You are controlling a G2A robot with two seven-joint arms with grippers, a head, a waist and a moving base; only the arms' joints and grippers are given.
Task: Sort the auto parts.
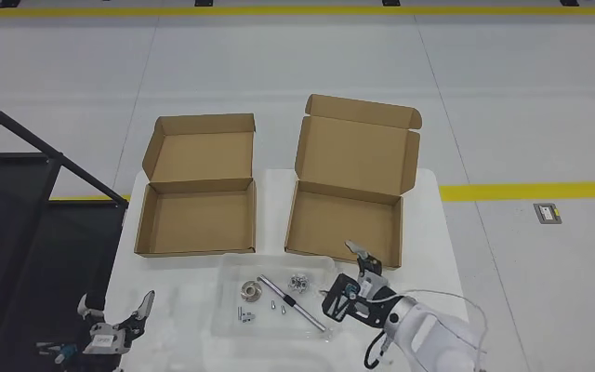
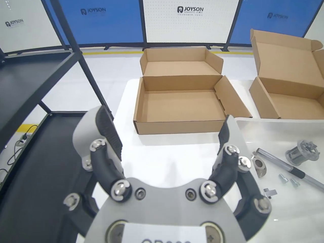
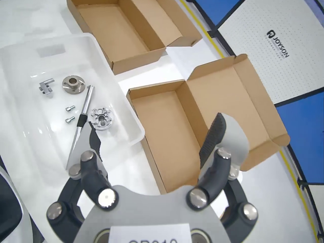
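A clear plastic tray (image 1: 223,321) at the table's front holds the auto parts: a long metal rod (image 3: 84,107), a round flange (image 3: 73,84), a toothed hub (image 3: 102,118), two small screws (image 3: 70,113) and a little bracket (image 3: 46,87). Two empty cardboard boxes stand behind it with lids up, the left box (image 1: 195,223) and the right box (image 1: 344,223). My right gripper (image 3: 155,125) is open, hovering between the tray's right end and the right box. My left gripper (image 2: 165,120) is open and empty, off the table's front-left corner, well left of the tray.
A black metal shelving rack (image 1: 37,242) stands close against the table's left side, beside my left gripper. Hardly any white table surface (image 2: 177,153) lies bare between the left box and the tray. The table's right edge (image 1: 446,270) runs just past the right box.
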